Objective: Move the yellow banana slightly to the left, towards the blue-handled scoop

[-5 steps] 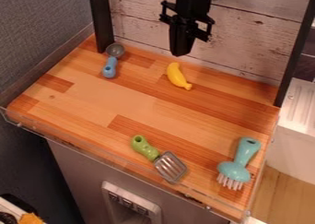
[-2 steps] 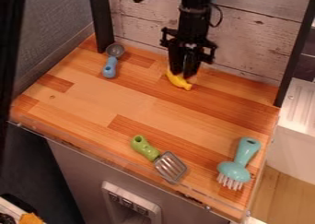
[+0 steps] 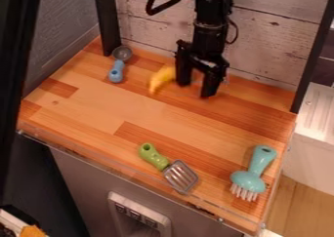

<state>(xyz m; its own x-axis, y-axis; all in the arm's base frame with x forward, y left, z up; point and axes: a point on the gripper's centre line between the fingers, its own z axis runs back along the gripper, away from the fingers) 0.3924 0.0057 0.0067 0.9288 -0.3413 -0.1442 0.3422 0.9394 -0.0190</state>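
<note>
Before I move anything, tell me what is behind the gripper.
Pale plank wall and the back of the wooden counter show around the gripper. Whatever its fingers cover can't be seen, possibly including one end of the yellow banana.

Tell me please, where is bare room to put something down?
Bare: the wide middle between the banana and green spatula, and the stretch from spatula to blue scoop. Crowded: the back, where the open hand is beside the banana.

The wooden counter [image 3: 98,111] is brightly lit, while the lower left lies dim.
</note>
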